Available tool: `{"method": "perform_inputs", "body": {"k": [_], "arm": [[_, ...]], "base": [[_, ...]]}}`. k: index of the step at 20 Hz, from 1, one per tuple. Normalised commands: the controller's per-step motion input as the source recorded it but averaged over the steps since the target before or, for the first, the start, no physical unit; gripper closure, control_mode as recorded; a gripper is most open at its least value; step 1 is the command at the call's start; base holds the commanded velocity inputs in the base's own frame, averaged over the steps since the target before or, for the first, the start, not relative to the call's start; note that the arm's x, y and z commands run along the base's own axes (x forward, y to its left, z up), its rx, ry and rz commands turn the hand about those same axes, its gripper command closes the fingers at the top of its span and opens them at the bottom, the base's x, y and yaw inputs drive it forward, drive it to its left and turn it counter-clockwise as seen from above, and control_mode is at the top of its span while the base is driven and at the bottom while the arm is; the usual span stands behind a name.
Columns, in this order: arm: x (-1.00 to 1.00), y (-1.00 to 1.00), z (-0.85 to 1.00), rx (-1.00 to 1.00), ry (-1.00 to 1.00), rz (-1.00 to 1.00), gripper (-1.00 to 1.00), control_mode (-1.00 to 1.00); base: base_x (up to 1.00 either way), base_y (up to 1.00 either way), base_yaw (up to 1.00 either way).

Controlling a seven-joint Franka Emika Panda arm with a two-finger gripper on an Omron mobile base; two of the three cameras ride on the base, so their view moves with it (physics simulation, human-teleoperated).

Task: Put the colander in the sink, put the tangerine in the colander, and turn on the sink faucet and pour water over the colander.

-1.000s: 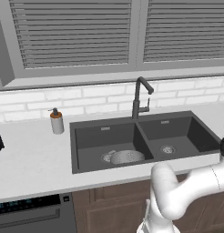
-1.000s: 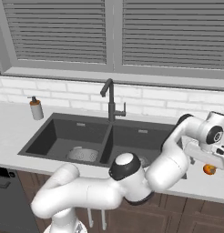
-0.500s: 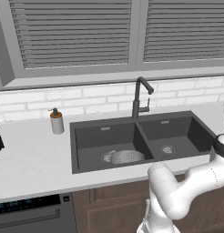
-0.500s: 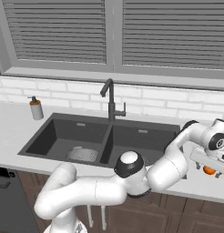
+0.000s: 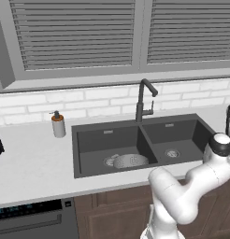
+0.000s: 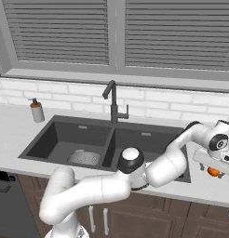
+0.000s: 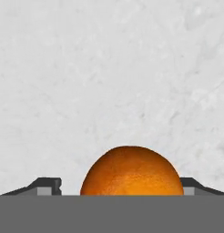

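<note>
Colander (image 5: 130,161) is seen in the left base view resting in the left basin of the sink (image 5: 89,135), with the sink faucet (image 5: 144,100) upright behind the divider. In the right base view, the gripper (image 6: 215,171) is lowered over the tangerine (image 6: 212,172) on the counter (image 6: 218,186) right of the sink. In the hand view, the tangerine (image 7: 131,172) is framed between the two fingertips (image 7: 46,185), which stand spread on either side with a gap visible only on the left; no grip is shown.
</note>
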Motion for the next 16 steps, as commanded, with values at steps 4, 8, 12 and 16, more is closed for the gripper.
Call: {"method": "perform_inputs", "body": {"k": [4, 8, 12, 16], "arm": [[-0.02, 0.07, -0.08, -0.02, -0.02, 0.0, 1.0, -1.0], [0.04, 0.98, 0.23, -0.01, -0.06, 0.0, 1.0, -1.0], [0.17, 1.0, 0.46, -0.05, -0.18, 0.0, 1.0, -1.0], [0.05, 1.0, 0.23, -0.03, -0.19, 0.0, 1.0, -1.0]], "base": [[0.0, 0.0, 0.0], [0.0, 0.0, 0.0], [0.0, 0.0, 0.0], [0.0, 0.0, 0.0]]}}
